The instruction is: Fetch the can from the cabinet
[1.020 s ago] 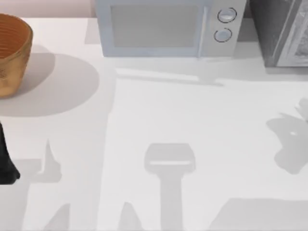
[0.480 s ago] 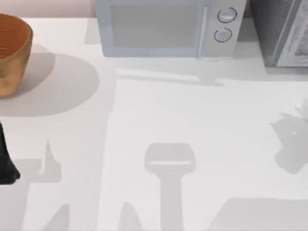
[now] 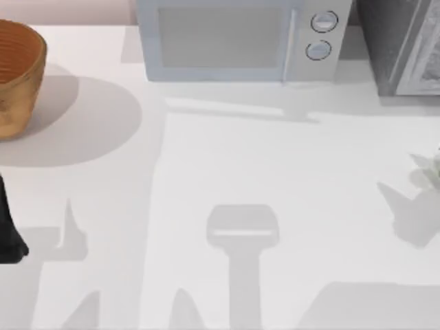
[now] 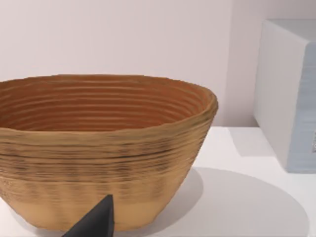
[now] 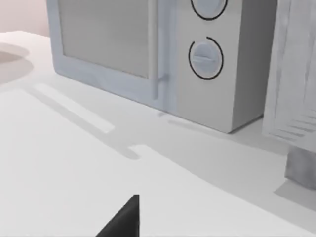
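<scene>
One table point(image 3: 227, 172): white, smooth, flat.

One microwave point(image 3: 237, 41): pale grey box at the table's far edge, flat glazed door with a vertical handle, two round dials point(image 5: 206, 58) stacked beside it.

One cabinet point(image 3: 402, 45): grey, grained, far right corner, just beside the microwave. We cannot tell where the can lies or which way it points.

One basket point(image 4: 101, 148): woven, ribbed, tan, bowl-shaped, far left.

Our left arm point(image 3: 8, 230): black, at the left edge, near the basket. One dark fingertip point(image 4: 96, 222) shows; jaws cannot be told.

Our right gripper: one dark fingertip point(image 5: 123, 219), above the table, facing the microwave; jaws cannot be told.
</scene>
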